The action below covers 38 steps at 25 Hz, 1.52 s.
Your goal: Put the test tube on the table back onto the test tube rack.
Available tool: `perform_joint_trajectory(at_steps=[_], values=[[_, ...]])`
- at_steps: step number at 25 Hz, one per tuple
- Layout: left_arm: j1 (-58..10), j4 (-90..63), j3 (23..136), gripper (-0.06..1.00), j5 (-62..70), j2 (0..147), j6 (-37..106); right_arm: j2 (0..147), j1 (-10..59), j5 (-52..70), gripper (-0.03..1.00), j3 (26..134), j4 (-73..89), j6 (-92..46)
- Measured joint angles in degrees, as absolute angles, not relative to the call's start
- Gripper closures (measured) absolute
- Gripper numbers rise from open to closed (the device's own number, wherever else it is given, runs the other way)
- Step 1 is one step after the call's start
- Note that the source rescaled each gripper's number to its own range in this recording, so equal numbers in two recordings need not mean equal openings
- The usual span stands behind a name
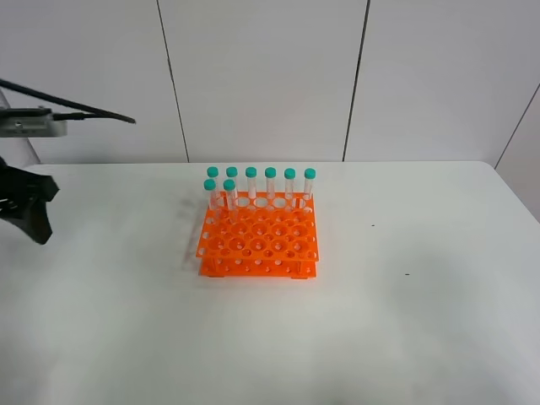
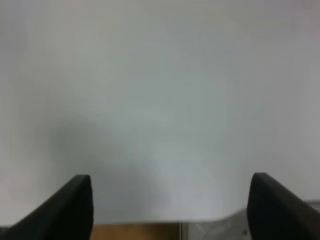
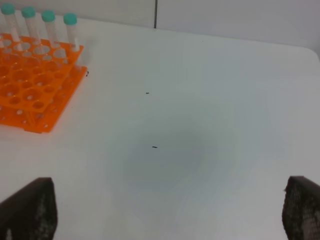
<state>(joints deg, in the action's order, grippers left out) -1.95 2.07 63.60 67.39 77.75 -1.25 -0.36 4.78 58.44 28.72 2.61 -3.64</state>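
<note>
Apparently all eight green-capped test tubes (image 1: 251,183) stand upright in the orange test tube rack (image 1: 258,239) mid-counter (image 1: 405,321), toward the back edge. No tube lies loose. Left hand (image 2: 170,200) and right hand (image 3: 170,205) both released, empty. Task looks done; next: stay clear.

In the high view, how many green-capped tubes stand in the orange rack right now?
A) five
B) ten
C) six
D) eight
D: six tubes line the back row of the test tube rack and two more stand just in front at its left end; none lies on the table.
</note>
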Motion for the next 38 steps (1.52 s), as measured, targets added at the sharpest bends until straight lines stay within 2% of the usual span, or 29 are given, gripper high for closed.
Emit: perform_joint_trajectory(at_steps=[16, 38], values=[[-1.95, 2.07, 28.98, -0.06, 61.92, 28.03, -1.20, -0.36, 4.78, 58.44, -0.03, 28.72, 2.67, -3.64], [-1.95, 2.07, 28.36, -0.06, 60.61, -0.09, -1.07, -0.36, 4.78, 58.44, -0.03, 28.72, 3.12, -3.64]])
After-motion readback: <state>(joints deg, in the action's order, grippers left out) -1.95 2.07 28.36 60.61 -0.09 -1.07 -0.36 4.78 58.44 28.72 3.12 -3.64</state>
